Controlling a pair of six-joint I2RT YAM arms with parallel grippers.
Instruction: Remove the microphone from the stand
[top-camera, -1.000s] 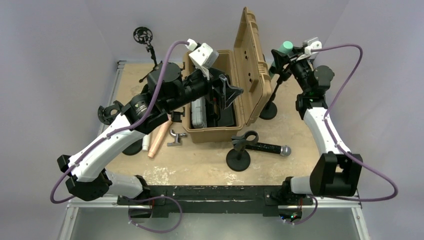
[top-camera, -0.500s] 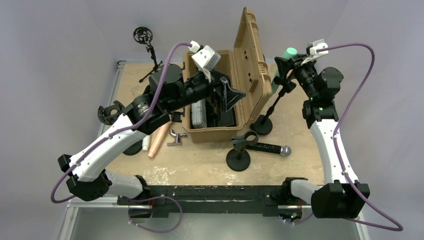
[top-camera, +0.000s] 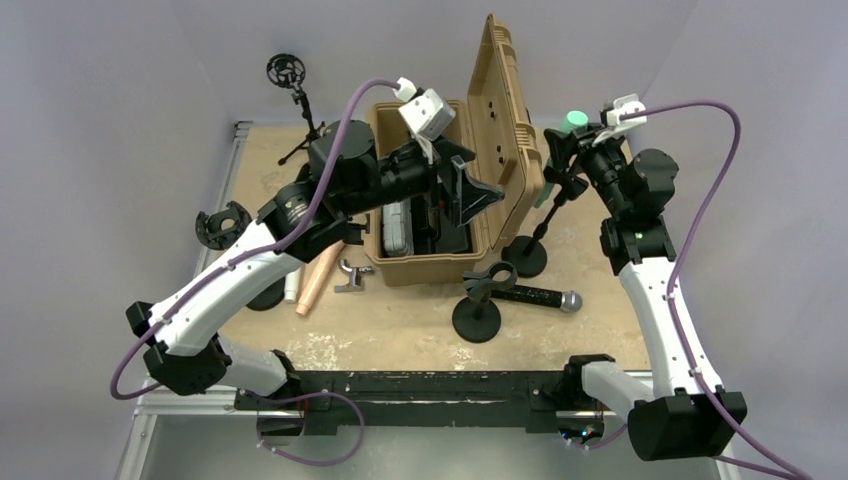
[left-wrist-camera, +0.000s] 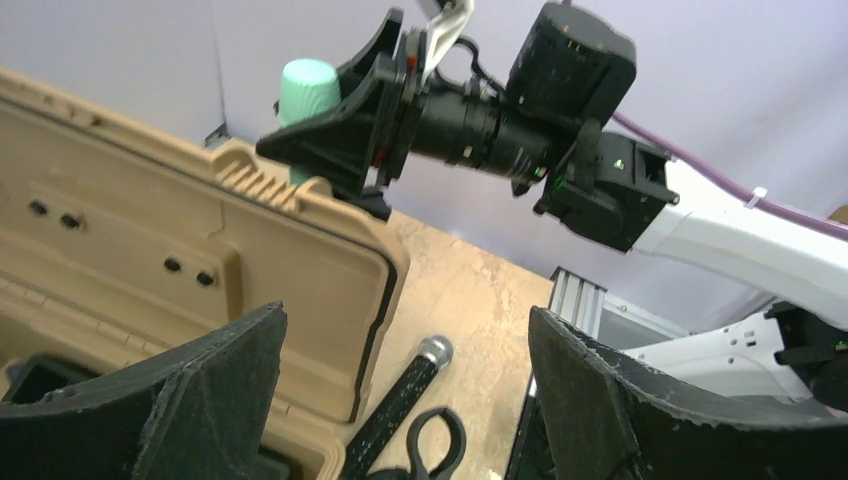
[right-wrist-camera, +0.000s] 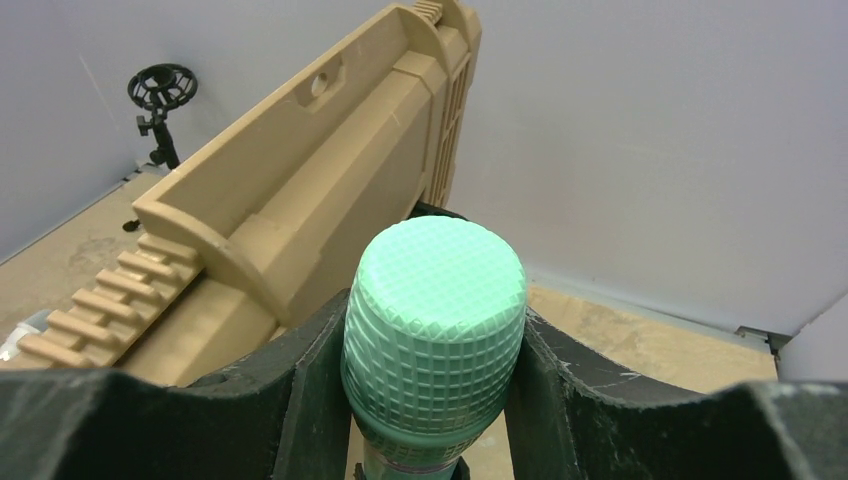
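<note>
Right wrist view has the microphone (right-wrist-camera: 435, 300) dead centre. Its green mesh head sits between the fingers (right-wrist-camera: 300, 375) of the right gripper (right-wrist-camera: 430, 345), which press on both sides, so this hand is clamped on it. Below the hand the stand (top-camera: 546, 212) leans down to its round base (top-camera: 527, 256) on the table (top-camera: 400, 335), close beside the open case (top-camera: 505, 110).

I judge the grasp made. Next, the hand should open and let go of the microphone. The left gripper (left-wrist-camera: 405, 315) hangs spread and empty over the case, free perhaps to steady the stand.

The clip and the microphone's body are hidden below the head and behind the hand, so I cannot tell whether it is seated.
</note>
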